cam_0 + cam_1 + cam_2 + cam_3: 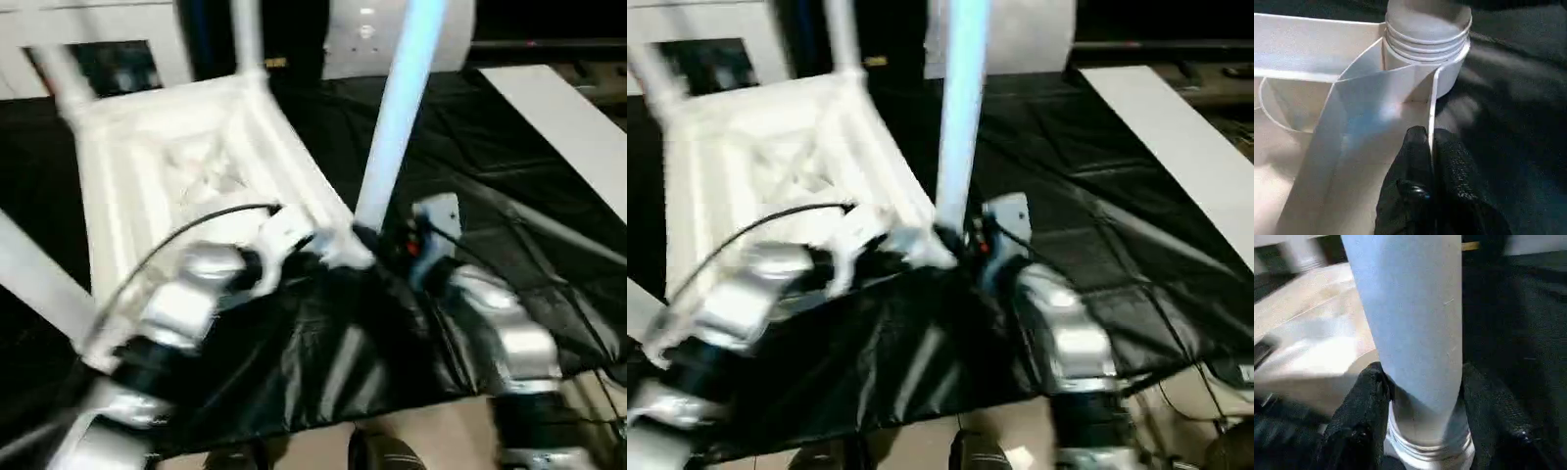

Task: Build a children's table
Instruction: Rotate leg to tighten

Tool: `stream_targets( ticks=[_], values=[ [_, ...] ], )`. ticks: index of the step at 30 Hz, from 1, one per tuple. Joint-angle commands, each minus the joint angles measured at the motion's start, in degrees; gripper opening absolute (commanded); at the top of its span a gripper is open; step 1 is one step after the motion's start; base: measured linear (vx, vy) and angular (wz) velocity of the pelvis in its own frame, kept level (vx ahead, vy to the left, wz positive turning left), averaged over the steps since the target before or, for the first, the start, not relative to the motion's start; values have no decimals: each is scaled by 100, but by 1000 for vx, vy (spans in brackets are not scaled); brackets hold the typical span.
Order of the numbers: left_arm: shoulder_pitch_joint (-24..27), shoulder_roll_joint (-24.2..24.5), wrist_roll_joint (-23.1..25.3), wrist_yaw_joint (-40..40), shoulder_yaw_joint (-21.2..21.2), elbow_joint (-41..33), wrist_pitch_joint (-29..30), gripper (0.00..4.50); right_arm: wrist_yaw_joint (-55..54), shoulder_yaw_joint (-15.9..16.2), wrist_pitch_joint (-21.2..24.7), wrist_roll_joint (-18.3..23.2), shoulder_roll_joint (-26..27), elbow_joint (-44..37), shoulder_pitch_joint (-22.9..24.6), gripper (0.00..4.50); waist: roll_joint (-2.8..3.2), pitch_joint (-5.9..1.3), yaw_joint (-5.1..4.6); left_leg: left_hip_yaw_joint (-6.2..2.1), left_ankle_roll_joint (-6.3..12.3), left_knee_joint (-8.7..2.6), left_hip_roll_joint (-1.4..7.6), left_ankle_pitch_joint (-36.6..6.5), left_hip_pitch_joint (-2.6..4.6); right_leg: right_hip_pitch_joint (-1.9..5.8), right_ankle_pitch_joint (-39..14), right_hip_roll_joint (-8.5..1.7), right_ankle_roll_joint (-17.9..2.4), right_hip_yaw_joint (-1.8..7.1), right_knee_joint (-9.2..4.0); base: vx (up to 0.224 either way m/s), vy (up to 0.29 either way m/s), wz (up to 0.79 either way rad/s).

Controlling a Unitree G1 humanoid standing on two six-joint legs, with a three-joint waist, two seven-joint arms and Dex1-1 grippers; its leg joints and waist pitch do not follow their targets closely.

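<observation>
The table top (186,176) is flipped underside up on the black-covered worktable (509,196), ribs showing, with legs already standing in the far corners. The left gripper (1431,161) is pinched tight on the thin side wall of the top, right beside the near corner socket (1425,39). The right gripper (1422,401) has its fingers clamped around the near leg (397,108), just above its threaded end, which looks seated in that socket, though it's blurry.
</observation>
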Motion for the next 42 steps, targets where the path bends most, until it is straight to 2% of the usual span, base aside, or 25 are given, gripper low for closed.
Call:
stream_targets(
  ticks=[1,2,3,4,5,6,7,8,10,12,13,15,18,20,22,25,28,29,31,32,33,35,36,38,42],
  values=[
    [-193,-629,-285,519,-105,-112,-121,0,-177,557,341,87,408,265,14,189,-80,-281,-16,-374,-297,-480,334,-2517,253,5,-3672,-440,-501,208,-678,0,0,0],
    [-193,-629,-285,519,-105,-112,-121,0,-177,557,341,87,408,265,14,189,-79,-280,-24,-375,-258,-496,336,-2466,234,22,-3572,-442,-485,212,-674,0,0,0],
    [-208,-727,-165,642,-189,-33,-218,0,-307,506,150,104,563,390,-65,224,-38,-302,-22,-373,-201,-525,350,-2360,220,42,-3198,-432,-514,211,-660,0,0,0],
    [-203,-750,-134,656,-217,-20,-229,0,-367,411,87,174,640,447,-110,245,-38,-328,-37,-348,-134,-548,356,-2177,194,70,-2679,-407,-594,214,-638,0,0,0],
    [-177,-730,-79,633,-234,-59,-212,0,-443,324,87,174,700,445,-133,259,-30,-342,-34,-339,-98,-558,359,-2063,180,86,-2412,-406,-656,218,-618,0,0,0],
    [-170,-714,-68,619,-239,-70,-211,0,-441,320,86,162,691,440,-133,259,-33,-342,-39,-323,-17,-564,363,-1919,157,103,-1999,-393,-764,217,-589,0,0,0],
    [-126,-564,-25,477,-272,-115,-256,0,-282,390,5,44,500,400,-77,273,-60,-346,-39,-306,24,-562,365,-1868,160,106,-1870,-388,-805,215,-582,0,0,0],
    [-99,-479,-7,407,-293,-140,-271,0,-194,418,-33,-7,398,371,-31,273,-48,-347,-29,-292,83,-552,365,-1766,163,125,-1687,-391,-869,220,-564,0,0,0],
    [-53,-374,1,316,-308,-182,-247,0,-100,373,25,43,313,339,16,303,-37,-337,-16,-268,147,-544,369,-1757,173,125,-1640,-405,-961,229,-572,0,0,0],
    [32,-166,-6,139,-331,-243,-322,0,192,323,69,174,77,303,69,309,-48,-329,-18,-275,150,-536,359,-1892,167,125,-1999,-428,-919,230,-602,0,0,0],
    [134,91,-42,-121,-350,-306,-425,0,706,359,-69,271,-300,231,117,321,-54,-347,5,-282,161,-525,364,-1861,175,143,-2083,-442,-866,227,-619,0,0,0],
    [220,281,-86,-394,-357,-342,-628,0,1080,289,-153,346,-542,195,115,346,-54,-344,12,-287,206,-527,364,-1762,153,169,-1996,-433,-838,224,-606,0,0,0],
    [294,506,-145,-714,-345,-316,-861,0,1680,277,-290,446,-934,133,79,358,-71,-390,-8,-244,400,-489,364,-1344,118,191,-1336,-410,-1119,215,-522,0,0,0],
    [347,698,-247,-1047,-332,-298,-1084,0,2231,313,-358,545,-1311,110,39,388,-72,-397,21,-233,509,-456,366,-1244,147,202,-1226,-410,-1210,208,-517,0,0,0],
    [363,883,-279,-1313,-349,-234,-1362,0,2777,374,-492,594,-1662,130,-9,388,-67,-407,51,-225,634,-434,371,-1065,137,212,-1001,-410,-1332,197,-483,0,0,0],
    [399,1265,-549,-2146,-432,-208,-1725,0,3946,694,-992,615,-2365,296,-107,388,-69,-425,103,-199,733,-406,386,-914,172,202,-748,-402,-1462,191,-437,0,0,0],
    [393,1457,-621,-2537,-493,-205,-1836,0,4426,782,-1174,597,-2534,406,-175,388,-50,-413,141,-188,774,-405,400,-914,185,187,-679,-396,-1573,197,-421,0,0,0],
    [381,1542,-623,-2683,-540,-200,-1896,0,4618,810,-1208,621,-2593,465,-215,388,-67,-419,142,-195,775,-405,401,-931,180,198,-709,-396,-1579,188,-418,0,0,0],
    [364,1671,-630,-2918,-617,-197,-1991,0,4894,859,-1243,680,-2670,556,-290,388,-49,-411,168,-195,717,-411,423,-1006,198,191,-847,-407,-1613,189,-426,0,0,0],
    [350,1752,-637,-3089,-670,-194,-2056,0,5100,898,-1235,731,-2715,618,-351,388,-84,-409,170,-191,711,-412,420,-1033,196,194,-893,-400,-1611,184,-425,0,0,0],
    [339,1803,-644,-3210,-707,-185,-2116,0,5236,935,-1252,759,-2749,674,-398,372,-67,-406,184,-198,675,-419,423,-1073,197,194,-989,-407,-1611,181,-420,0,0,0],
    [296,1900,-660,-3498,-789,-124,-2296,0,5557,1058,-1338,808,-2827,887,-553,361,-89,-410,206,-185,613,-414,426,-1133,214,187,-1137,-417,-1585,187,-430,0,0,0],
    [288,1910,-661,-3533,-799,-115,-2318,0,5602,1074,-1335,815,-2832,920,-578,351,-81,-398,213,-179,569,-422,428,-1177,216,172,-1206,-413,-1581,195,-438,0,0,0],
    [263,1937,-664,-3627,-833,-115,-2355,0,5801,1136,-1278,857,-2838,989,-651,342,-79,-413,245,-178,533,-415,439,-1180,237,168,-1178,-419,-1589,198,-422,0,0,0],
    [234,1938,-663,-3686,-844,-94,-2398,0,5972,1180,-1302,869,-2828,1056,-701,305,-107,-436,272,-180,543,-398,428,-1074,202,190,-1007,-425,-1630,194,-387,0,0,0]
  ],
)
